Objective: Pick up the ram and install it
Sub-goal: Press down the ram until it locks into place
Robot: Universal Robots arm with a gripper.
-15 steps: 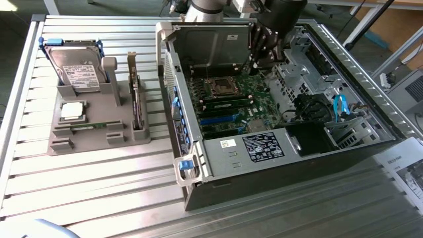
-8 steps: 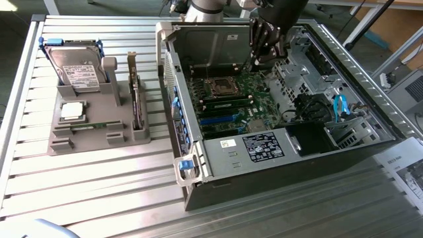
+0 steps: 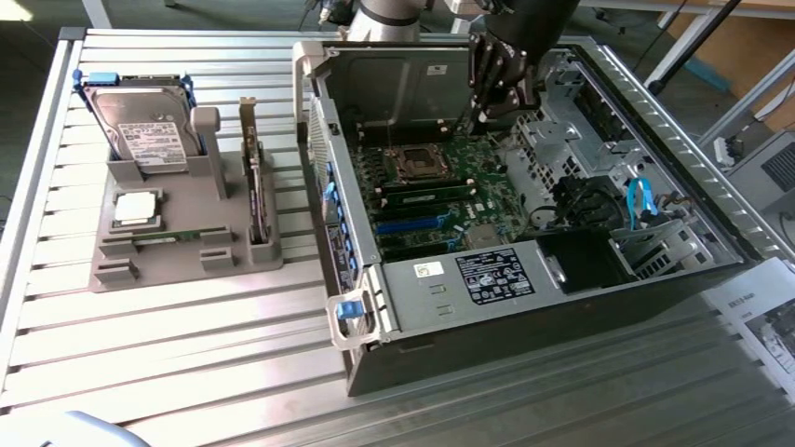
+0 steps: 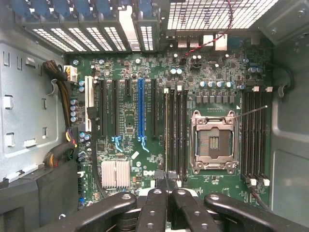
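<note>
Landmark for this entry: the processor socket [image 3: 416, 163] [image 4: 213, 140], lid frame open, in the middle of the motherboard inside the open computer case [image 3: 522, 317].

Gripper [image 3: 492, 110] [image 4: 166, 180]: I see it hanging over the case, above the far edge of the board from the socket in the exterior view. In the wrist view its fingertips [image 4: 159, 186] are pressed together, jaws closed. The tips line up with one end of the bank of long black memory slots [image 4: 176, 130] just beside the socket. Nothing is pinched between the pads.

Ram stick [image 3: 168, 237]: a narrow green strip lies flat in a groove of the grey holder [image 3: 236, 256]. It is outside the case, well apart from the socket, toward the exterior view's left. The gripper is nowhere near it.

Second green strip [image 3: 429, 185]: it lies just beside the socket in the slot bank. In the wrist view the slot farthest from the socket in that bank shows a pale yellow-green line [image 4: 166, 130]. I cannot tell whether this is a seated stick.

Other items in the holder:
- hard drive [image 3: 143, 126], upright
- silver-topped processor chip [image 3: 134, 209], flat
- expansion card [image 3: 257, 196], on edge

Beyond the slot bank from the socket are a blue card slot [image 4: 140, 108] and a finned heatsink [image 4: 116, 173].
</note>
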